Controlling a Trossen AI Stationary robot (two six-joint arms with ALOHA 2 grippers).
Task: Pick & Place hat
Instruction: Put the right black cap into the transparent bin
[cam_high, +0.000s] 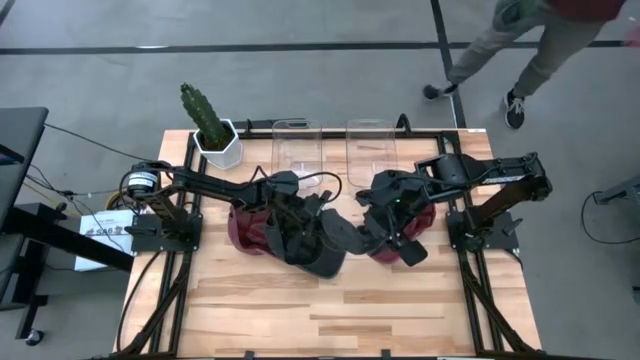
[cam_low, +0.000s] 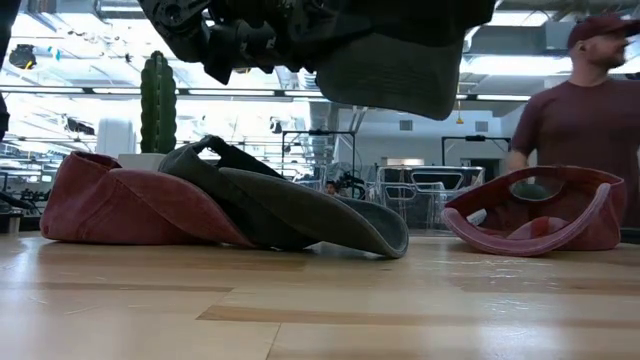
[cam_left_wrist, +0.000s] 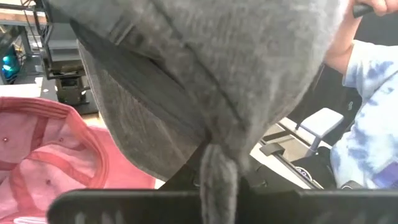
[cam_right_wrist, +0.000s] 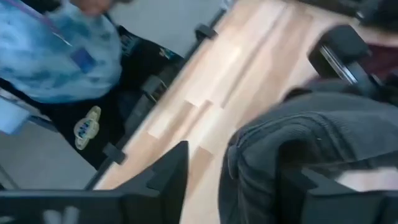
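Fingers of left gripper (cam_left_wrist: 217, 186) pinched on grey fabric, a fold of the dark grey hat (cam_left_wrist: 211, 74) bunched between them; hat raised off the worktop (cam_high: 350, 310), hanging at the top of the low view (cam_low: 390, 60), presumably lifted clear so it can travel without dragging over the caps below. Fingers of right gripper (cam_right_wrist: 233, 180) spread around the same grey hat's edge, one finger (cam_right_wrist: 168, 180) on either side of the fabric, not visibly clamped; looks like a steadying or handover pose, cannot tell for sure. Both grippers meeting mid-worktop in the high view, left gripper (cam_high: 300, 225) and right gripper (cam_high: 385, 225) close together over the hat (cam_high: 320, 250). Below: second grey cap (cam_low: 300, 205) lying on a red cap (cam_low: 110, 205), another red cap (cam_low: 540, 210) upside down and well apart from them. Beyond that: potted cactus (cam_high: 210, 125) and two clear containers (cam_high: 296, 150) at the far edge, likely drop targets. Person (cam_low: 570, 110) standing behind the worktop.
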